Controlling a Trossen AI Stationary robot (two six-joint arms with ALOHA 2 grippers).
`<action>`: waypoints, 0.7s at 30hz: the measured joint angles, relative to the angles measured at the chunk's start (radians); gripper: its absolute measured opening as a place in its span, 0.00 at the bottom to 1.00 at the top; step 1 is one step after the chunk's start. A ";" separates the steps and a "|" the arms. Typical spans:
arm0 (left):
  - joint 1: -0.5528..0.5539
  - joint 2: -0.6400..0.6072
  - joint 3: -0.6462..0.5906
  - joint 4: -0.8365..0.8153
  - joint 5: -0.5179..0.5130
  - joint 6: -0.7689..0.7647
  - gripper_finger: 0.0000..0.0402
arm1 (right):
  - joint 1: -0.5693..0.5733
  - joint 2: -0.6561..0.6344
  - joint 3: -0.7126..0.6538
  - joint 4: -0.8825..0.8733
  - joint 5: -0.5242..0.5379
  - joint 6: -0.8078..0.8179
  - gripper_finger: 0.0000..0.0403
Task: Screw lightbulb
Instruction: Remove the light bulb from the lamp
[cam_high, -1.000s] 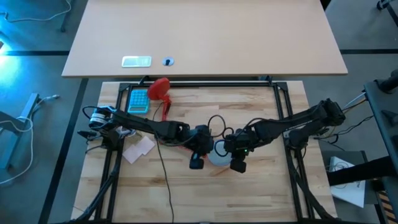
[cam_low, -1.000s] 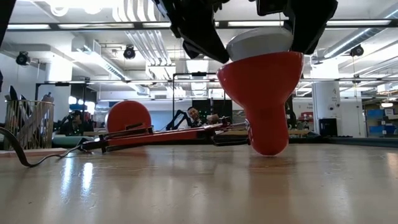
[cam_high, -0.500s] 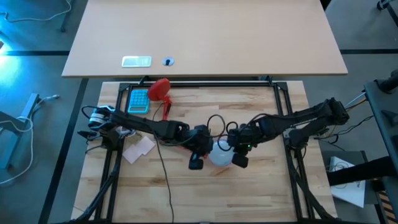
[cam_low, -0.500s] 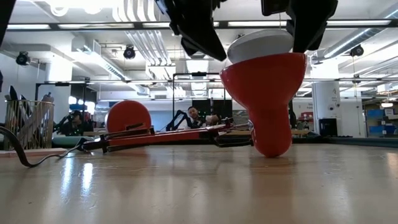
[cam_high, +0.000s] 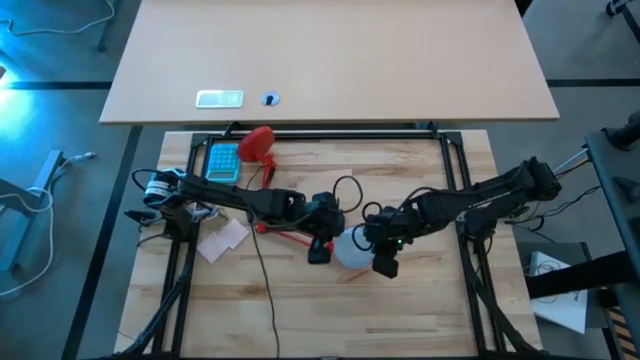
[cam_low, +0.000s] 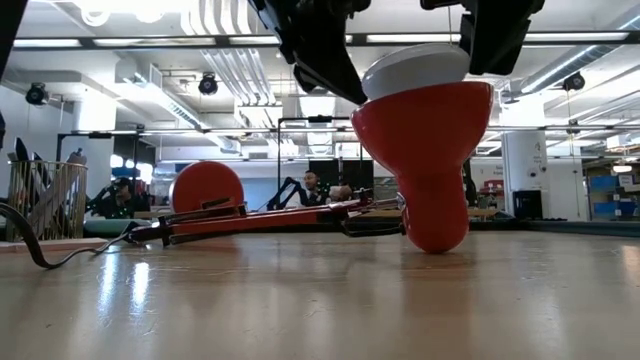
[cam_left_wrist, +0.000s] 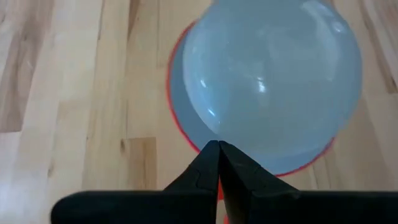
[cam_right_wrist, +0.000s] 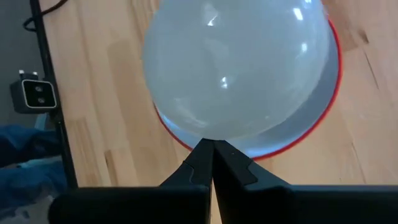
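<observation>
The lightbulb (cam_left_wrist: 270, 74) sits dome-up in the mouth of the red lamp shade (cam_low: 425, 150), which stands upright on the wooden counter (cam_high: 420, 310) near its middle; in the low view the bulb's white dome shows just above the red rim and looks slightly tilted, and its screw base is hidden inside the shade. The left end effector (cam_left_wrist: 217, 163) is pinched fully closed, holding nothing, with its tips right at the shade's rim beside the bulb, and the right end effector (cam_right_wrist: 211, 160) is likewise closed and empty at the rim on the other side. The chief risk, as I judge it, is that the bulb is only resting in the shade and not caught in the socket threads: if it is turned while tilted it could cross-thread or simply spin loose. With both end effectors closed to a point, pushing on smooth round glass could let the tips slip off, or tip the shade, which stands on a narrow rounded foot and is held by neither arm. The lamp's red arm (cam_low: 260, 215) and dark cable (cam_high: 345, 195) lie to the left of the shade and could snag an arm as it twists.
</observation>
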 joint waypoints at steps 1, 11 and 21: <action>-0.005 0.000 0.000 -0.002 0.000 0.000 0.00 | -0.003 0.000 0.000 -0.006 0.001 -0.002 0.00; -0.050 0.000 0.002 0.008 0.027 -0.029 0.00 | -0.035 -0.001 0.000 -0.095 0.022 -0.035 0.00; -0.025 0.000 0.002 -0.052 -0.030 -0.059 0.00 | 0.013 -0.005 0.013 -0.080 -0.025 -0.012 0.00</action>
